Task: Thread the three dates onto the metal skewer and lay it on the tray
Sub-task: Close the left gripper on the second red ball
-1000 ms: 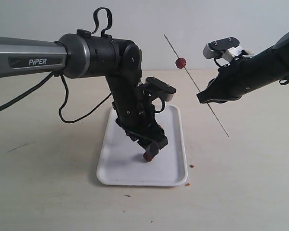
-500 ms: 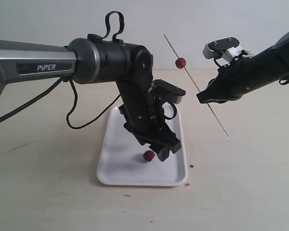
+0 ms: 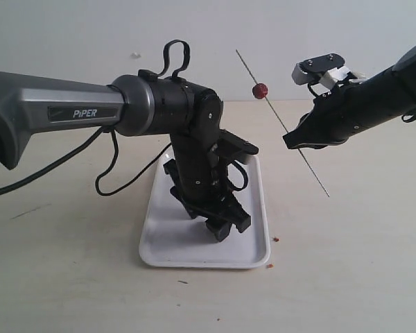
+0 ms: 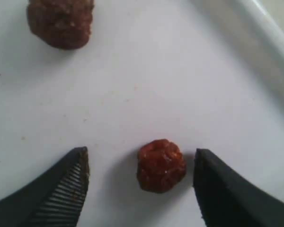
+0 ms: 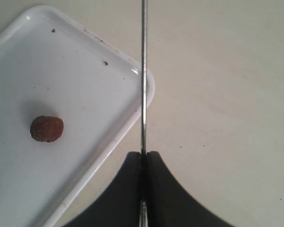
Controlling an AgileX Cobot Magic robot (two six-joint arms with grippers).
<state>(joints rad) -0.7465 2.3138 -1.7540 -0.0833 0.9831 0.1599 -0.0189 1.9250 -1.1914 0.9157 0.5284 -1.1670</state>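
Observation:
The white tray (image 3: pixel 166 239) lies on the table under my left arm. Low over it my left gripper (image 3: pixel 226 227) stands open (image 4: pixel 140 153), its fingers on either side of one reddish-brown date (image 4: pixel 161 165) without touching it. A second date (image 4: pixel 60 21) lies farther off on the tray floor; the arm hides both in the exterior view. My right gripper (image 3: pixel 296 143) is shut on the thin metal skewer (image 3: pixel 281 119), which slants up and to the left in the air. A third date (image 3: pixel 261 90) is threaded on its upper part. The right wrist view shows the skewer (image 5: pixel 143 75), the tray corner (image 5: pixel 132 71) and one date (image 5: pixel 47 128).
The tabletop (image 3: pixel 347 250) is pale beige, with a plain wall behind. Small reddish crumbs (image 3: pixel 275 239) lie by the tray's near right corner. A black cable (image 3: pixel 104 184) hangs in a loop from the left arm, left of the tray.
The left gripper swung right off the date on the tray, then came back and lower, so the date now sits between its open fingers. The right arm and skewer stayed still.

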